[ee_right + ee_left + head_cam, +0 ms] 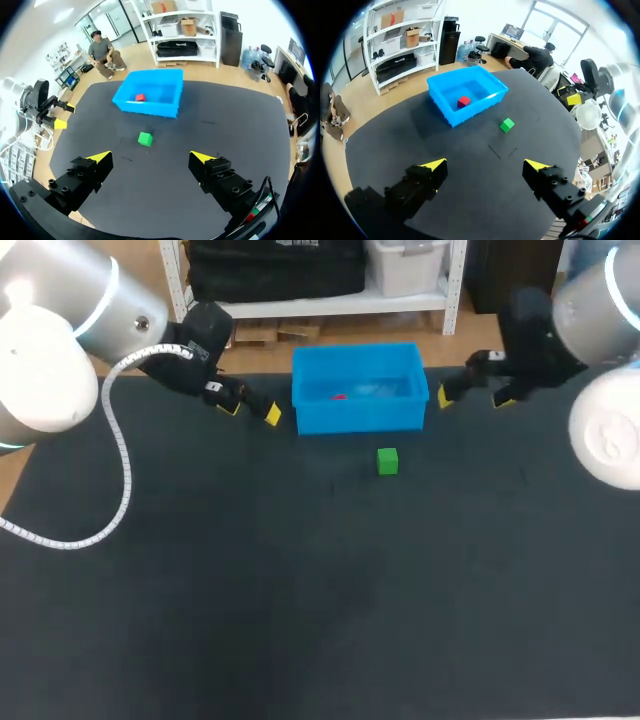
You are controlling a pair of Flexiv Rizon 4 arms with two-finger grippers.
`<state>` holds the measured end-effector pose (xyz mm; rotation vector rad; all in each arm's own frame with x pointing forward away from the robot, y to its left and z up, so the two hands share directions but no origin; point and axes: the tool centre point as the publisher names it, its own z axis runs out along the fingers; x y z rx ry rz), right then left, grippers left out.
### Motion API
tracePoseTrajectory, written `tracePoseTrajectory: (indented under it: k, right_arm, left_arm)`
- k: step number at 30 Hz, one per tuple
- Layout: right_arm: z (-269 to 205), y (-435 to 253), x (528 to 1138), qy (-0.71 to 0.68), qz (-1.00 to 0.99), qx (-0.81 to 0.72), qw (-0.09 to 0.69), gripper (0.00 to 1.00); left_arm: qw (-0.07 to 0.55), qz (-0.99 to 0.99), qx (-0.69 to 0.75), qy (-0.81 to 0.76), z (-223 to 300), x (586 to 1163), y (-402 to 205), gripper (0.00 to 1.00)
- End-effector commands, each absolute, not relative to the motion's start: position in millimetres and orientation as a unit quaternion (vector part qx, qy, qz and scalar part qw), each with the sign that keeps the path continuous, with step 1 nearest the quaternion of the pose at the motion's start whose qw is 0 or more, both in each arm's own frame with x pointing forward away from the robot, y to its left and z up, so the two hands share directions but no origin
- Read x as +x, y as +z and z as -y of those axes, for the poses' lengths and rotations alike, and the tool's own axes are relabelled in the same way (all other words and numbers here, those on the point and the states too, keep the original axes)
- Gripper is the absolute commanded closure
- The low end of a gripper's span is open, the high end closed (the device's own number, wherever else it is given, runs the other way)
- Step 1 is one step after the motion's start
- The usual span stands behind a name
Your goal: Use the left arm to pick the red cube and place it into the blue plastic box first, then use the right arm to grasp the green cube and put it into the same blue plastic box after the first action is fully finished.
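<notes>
The red cube (pixel 339 396) (pixel 464 101) (pixel 140 97) lies inside the blue plastic box (pixel 410 408) (pixel 441 91) (pixel 167 102) at the table's far middle. In front of the box, the green cube (pixel 387 461) (pixel 507 124) (pixel 145 138) rests on the dark mat. My left gripper (pixel 251 409) (pixel 486 166) hangs open and empty just left of the box. My right gripper (pixel 474 398) (pixel 150 157) hangs open and empty to the box's right, with the green cube ahead of it in the right wrist view.
The dark mat (pixel 300 580) covers the whole table. A white coiled cable (pixel 122 455) loops down from my left arm over the left part of the mat.
</notes>
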<state>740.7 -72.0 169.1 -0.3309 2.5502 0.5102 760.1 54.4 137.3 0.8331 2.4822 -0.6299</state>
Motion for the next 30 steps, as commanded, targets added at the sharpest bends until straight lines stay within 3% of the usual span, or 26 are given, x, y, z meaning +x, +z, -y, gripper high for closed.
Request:
tracePoseTrajectory:
  k: [1, 30]
  right_arm:
    - [61.1, 171.1, 747.9, 0.176, -0.945, -0.117, 0.248, 0.00]
    - [-0.9, 166.8, 778.0, 0.107, -0.972, -0.133, 0.165, 0.00]
  left_arm:
    - [0.224, -0.897, 0.302, -0.230, -55.4, 759.4, 136.8, 0.00]
    - [0.224, -0.897, 0.302, -0.230, -55.4, 759.4, 136.8, 0.00]
